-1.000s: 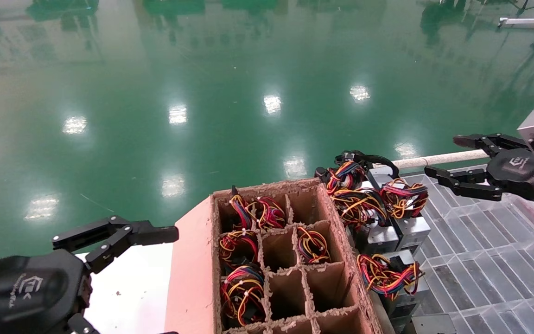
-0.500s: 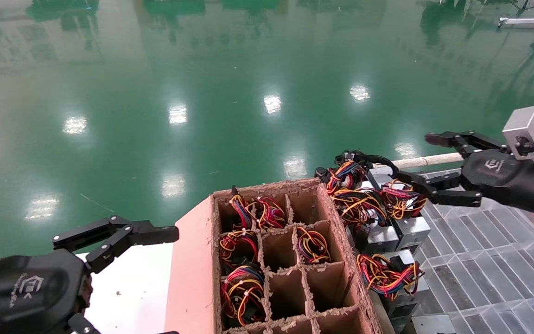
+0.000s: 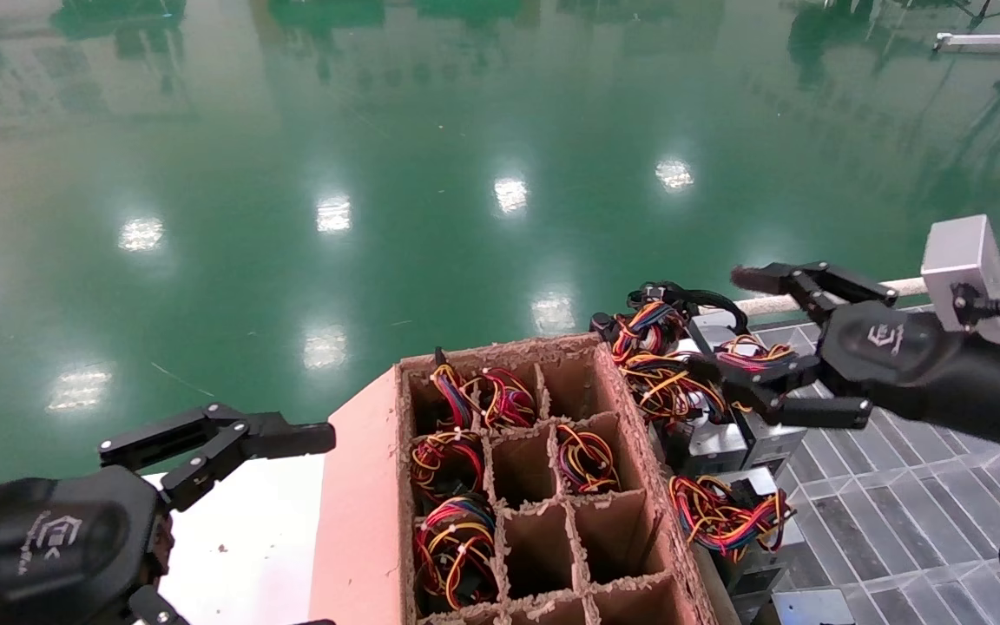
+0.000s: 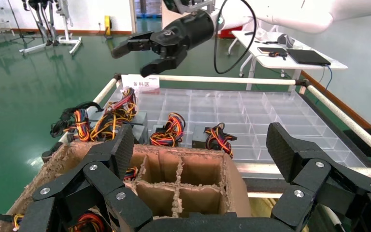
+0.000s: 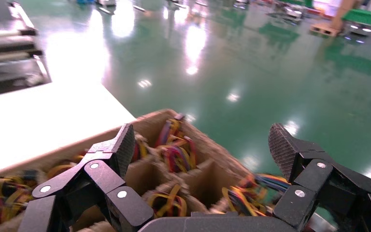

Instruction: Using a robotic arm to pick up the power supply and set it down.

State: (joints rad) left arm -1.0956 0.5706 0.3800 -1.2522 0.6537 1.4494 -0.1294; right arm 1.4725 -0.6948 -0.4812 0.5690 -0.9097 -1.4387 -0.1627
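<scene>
The robotic arm's right gripper (image 3: 734, 325), black with a silver wrist block, hangs open over the grey power supplies at the tray's left edge. Its lower finger crosses the red, yellow and orange wires of the nearest power supply (image 3: 776, 436); it holds nothing. The left wrist view shows this right gripper (image 4: 133, 62) open, above the tray's far corner. In the right wrist view the right gripper (image 5: 203, 147) frames box cells and blurred wire loops (image 5: 249, 193). My left gripper (image 3: 313, 521) is parked open at the lower left, and the left gripper (image 4: 200, 150) faces the box.
A cardboard box (image 3: 361, 486) with dividers holds several wired power supplies in its cells. More power supplies (image 3: 726, 516) stand between it and the clear compartment tray (image 3: 899, 486). A white rail (image 3: 804, 301) borders the tray's far side. A white table (image 3: 240, 538) lies beside the box.
My right gripper has moved left and a little up, from the tray's far right edge to above the power supplies, staying open. The left arm has not moved.
</scene>
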